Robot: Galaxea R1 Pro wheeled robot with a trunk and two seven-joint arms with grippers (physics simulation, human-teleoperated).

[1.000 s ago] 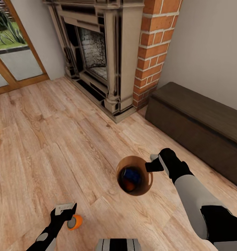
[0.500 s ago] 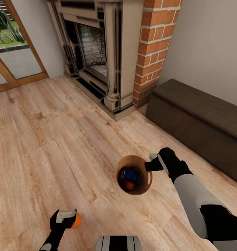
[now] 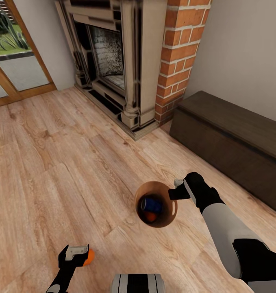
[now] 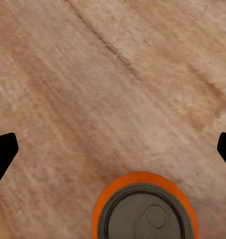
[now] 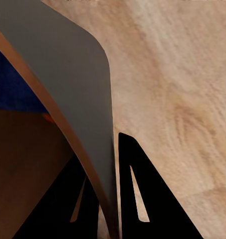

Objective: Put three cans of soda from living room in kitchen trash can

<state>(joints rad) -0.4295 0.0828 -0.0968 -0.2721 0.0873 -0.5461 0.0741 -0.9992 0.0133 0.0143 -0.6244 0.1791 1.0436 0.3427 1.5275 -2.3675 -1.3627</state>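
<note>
My right gripper (image 3: 176,191) is shut on the rim of the tash can (image 3: 170,216) and holds it off the wood floor. Inside the bin lie a blue can of soda (image 3: 151,204) and an orange one (image 3: 151,217). In the right wrist view the fingers (image 5: 142,199) pinch the bin's wall (image 5: 68,74), with blue (image 5: 13,89) showing inside. The third can of soda (image 3: 89,256), orange, stands upright on the floor. My left gripper (image 3: 76,253) hovers over it, open. The left wrist view shows the can's top (image 4: 144,211) between widely spread fingers (image 4: 3,149).
A stone fireplace (image 3: 113,69) with a brick column (image 3: 180,53) stands ahead. A long dark low cabinet (image 3: 231,142) runs along the right wall. A wood-framed glass door (image 3: 11,61) is at the far left. Wood-plank floor lies in between.
The left gripper has drawn back toward me and now partly covers the orange can. The view has shifted slightly. The right gripper and the bin have kept still.
</note>
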